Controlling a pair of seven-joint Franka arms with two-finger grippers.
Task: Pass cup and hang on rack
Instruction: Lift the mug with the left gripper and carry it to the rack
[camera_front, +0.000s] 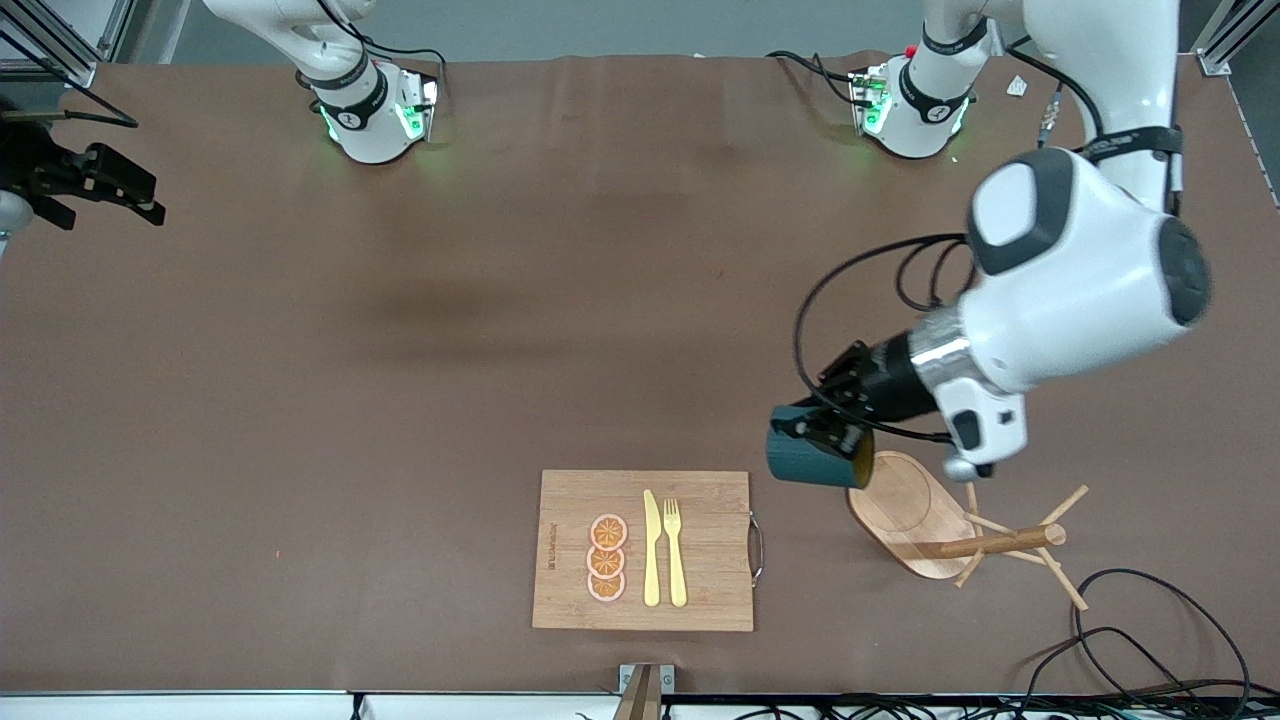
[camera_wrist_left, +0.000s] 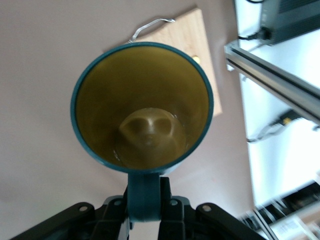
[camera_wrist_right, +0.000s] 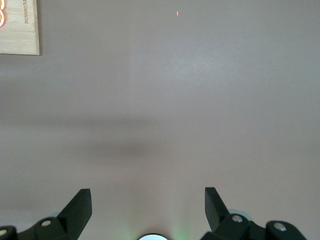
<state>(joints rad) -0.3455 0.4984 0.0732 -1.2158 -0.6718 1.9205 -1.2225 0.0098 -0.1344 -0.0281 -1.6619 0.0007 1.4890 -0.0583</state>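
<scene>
I am holding the small dark teal ribbed cup (camera_front: 812, 462) by its loop handle with the left gripper (camera_front: 838, 432), fingers (camera_wrist_left: 172, 207) clamped tight on it, over the brown surface (camera_front: 400, 400) beside the light wooden mug rack (camera_front: 960, 525). It is looking rigid, probably ceramic, so breakable and slick; the handle grip is leaving the cup free to swing. The right gripper (camera_wrist_right: 148, 201) is waiting, fingers wide apart and empty, at the right arm's end.
</scene>
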